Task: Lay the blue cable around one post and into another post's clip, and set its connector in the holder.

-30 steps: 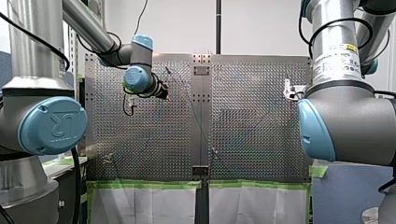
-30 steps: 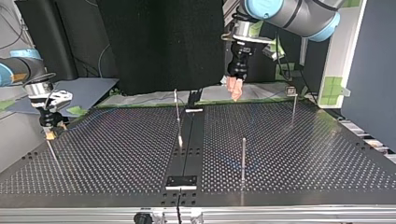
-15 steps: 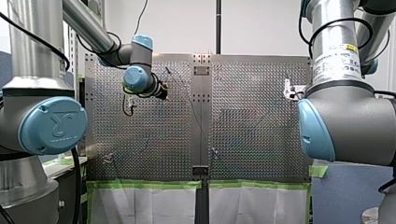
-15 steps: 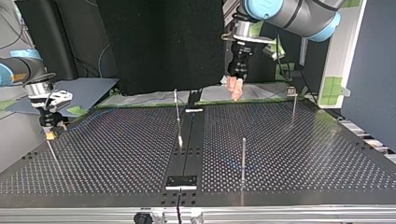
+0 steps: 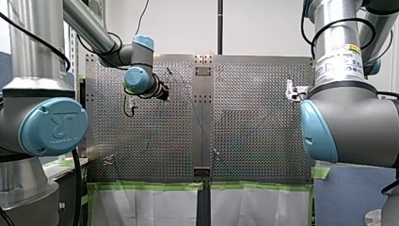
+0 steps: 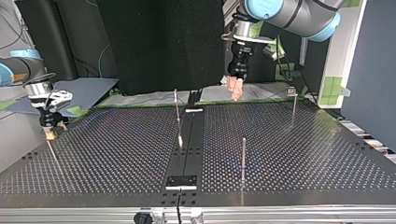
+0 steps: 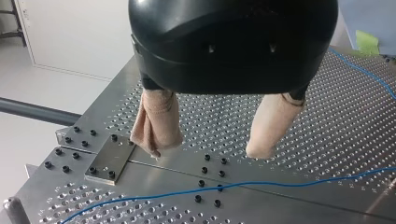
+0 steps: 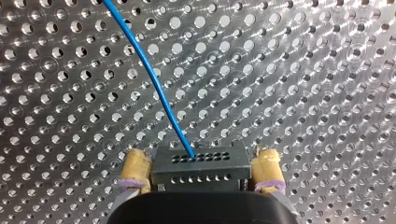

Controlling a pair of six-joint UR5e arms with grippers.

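In the right wrist view my right gripper has its yellow pads against both sides of a black connector. The blue cable runs out of the connector over the perforated table. At the top view's left this gripper hangs just above the plate. My left gripper stands open with beige pads and nothing between them. The blue cable lies on the table ahead of it. In the top view it hovers over the far edge.
Thin metal posts stand at the top view's middle, front right and far right, the last with a small clip on top. A dark centre strip carries a small plate near the front edge.
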